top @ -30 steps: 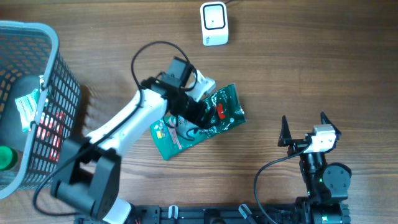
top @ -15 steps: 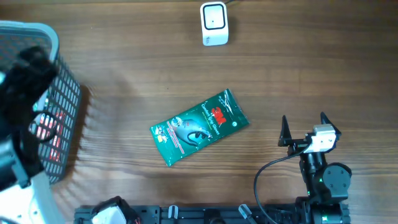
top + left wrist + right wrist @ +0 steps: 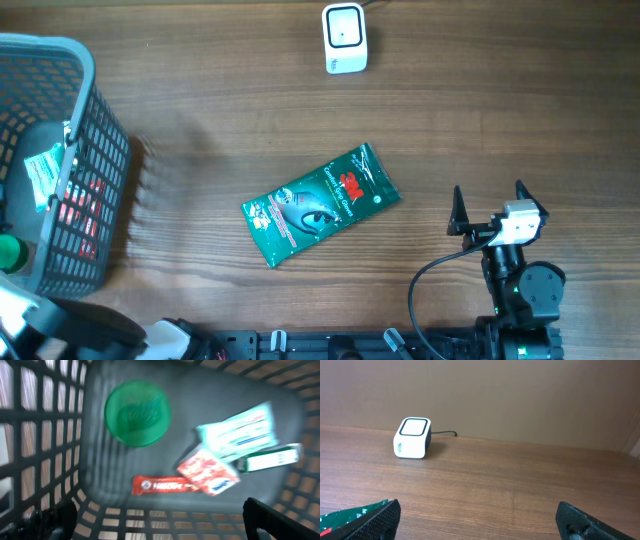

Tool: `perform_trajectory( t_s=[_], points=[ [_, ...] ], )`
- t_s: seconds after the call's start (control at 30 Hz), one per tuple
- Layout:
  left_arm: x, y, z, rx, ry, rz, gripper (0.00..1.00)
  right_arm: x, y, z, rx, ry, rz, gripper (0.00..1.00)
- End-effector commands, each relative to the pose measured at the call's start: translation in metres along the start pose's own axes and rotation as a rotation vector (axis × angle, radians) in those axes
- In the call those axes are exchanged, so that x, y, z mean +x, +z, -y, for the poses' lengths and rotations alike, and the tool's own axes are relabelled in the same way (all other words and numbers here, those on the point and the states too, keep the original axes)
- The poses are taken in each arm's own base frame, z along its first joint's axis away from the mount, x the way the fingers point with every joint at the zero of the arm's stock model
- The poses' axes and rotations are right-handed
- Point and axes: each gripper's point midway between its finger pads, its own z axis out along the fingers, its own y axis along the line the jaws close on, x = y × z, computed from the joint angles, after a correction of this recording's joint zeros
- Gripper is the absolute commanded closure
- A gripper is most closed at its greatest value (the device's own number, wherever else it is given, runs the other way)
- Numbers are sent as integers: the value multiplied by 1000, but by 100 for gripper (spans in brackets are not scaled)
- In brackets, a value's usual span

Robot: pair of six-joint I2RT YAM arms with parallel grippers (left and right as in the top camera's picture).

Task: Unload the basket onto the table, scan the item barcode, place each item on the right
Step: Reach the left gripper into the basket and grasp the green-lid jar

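Overhead: the green packet (image 3: 320, 205) lies flat on the desk (image 3: 520, 90) near the middle, printed face up and set on a diagonal. The white scanner (image 3: 345, 38) stands at the far edge, well apart from the packet. The right claw (image 3: 488, 192) sits to the right of the packet, not touching it, its two dark fingers spread wide with nothing between them. A dark mesh basket (image 3: 88, 70) stands at the left edge with small goods inside. The left claw does not show in this view

Left wrist: the camera looks down into the basket (image 3: 30, 435), and the picture is blurred. The left claw (image 3: 162, 522) is wide open and empty, its fingertips at the two bottom corners. On the basket floor lie a round green lid (image 3: 137, 412), a red bar (image 3: 162, 485), a red carton (image 3: 207, 472), a pale teal pack (image 3: 237, 432) and a green-and-white box (image 3: 270, 457)

Right wrist: the right claw (image 3: 485, 522) is spread wide and holds nothing. The scanner (image 3: 412, 438) stands ahead on the left, its cable trailing behind it. A corner of the green packet (image 3: 350, 515) shows at the lower left
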Motion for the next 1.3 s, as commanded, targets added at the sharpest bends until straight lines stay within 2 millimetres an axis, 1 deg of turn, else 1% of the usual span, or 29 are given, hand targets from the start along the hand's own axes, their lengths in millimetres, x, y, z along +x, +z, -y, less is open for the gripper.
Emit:
perform_trajectory(
  t_s=[0.0, 0.07, 0.13, 0.23, 0.3, 0.4, 0.43, 0.5, 0.53, 0.67, 0.87, 1.03, 1.1, 1.17, 1.27],
  points=[
    [0, 19, -9, -77, -53, -41, 0, -2, 0, -1, -8, -9, 9, 0],
    [-5, 17, -29, -184, -122, 7, 0, -2, 0, -1, -8, -10, 9, 0],
    [-14, 15, -39, -235, -129, 59, 0, -2, 0, -1, -8, -9, 9, 0],
    [-25, 15, -41, -253, -132, 114, 0, -2, 0, -1, -8, -10, 9, 0],
    [-32, 20, -38, -249, -134, 136, 0, -2, 0, -1, -8, -10, 9, 0],
    [-36, 36, -35, -262, -132, 121, 0, -2, 0, -1, -8, -10, 9, 0],
    [-36, 43, -39, -288, -129, 114, 0, -2, 0, -1, -8, -10, 9, 0],
    [-41, 49, -48, -356, -126, 137, 0, -2, 0, -1, -8, -10, 9, 0],
    [-42, 57, -54, -398, -120, 132, 0, -2, 0, -1, -8, -10, 9, 0],
    [-37, 79, -58, -439, -109, 79, 0, -2, 0, -1, -8, -9, 9, 1],
    [-33, 105, -57, -409, -116, 88, 0, -2, 0, -1, -8, -9, 9, 0],
    [-29, 99, -60, -418, -113, 75, 0, -2, 0, -1, -8, -9, 9, 0],
    [-31, 88, -59, -399, -118, 96, 0, -2, 0, -1, -8, -10, 9, 0],
    [-34, 71, -56, -366, -127, 131, 0, -2, 0, -1, -8, -9, 10, 0],
    [-32, 53, -57, -344, -133, 151, 0, -2, 0, -1, -8, -9, 9, 0]
  ],
)
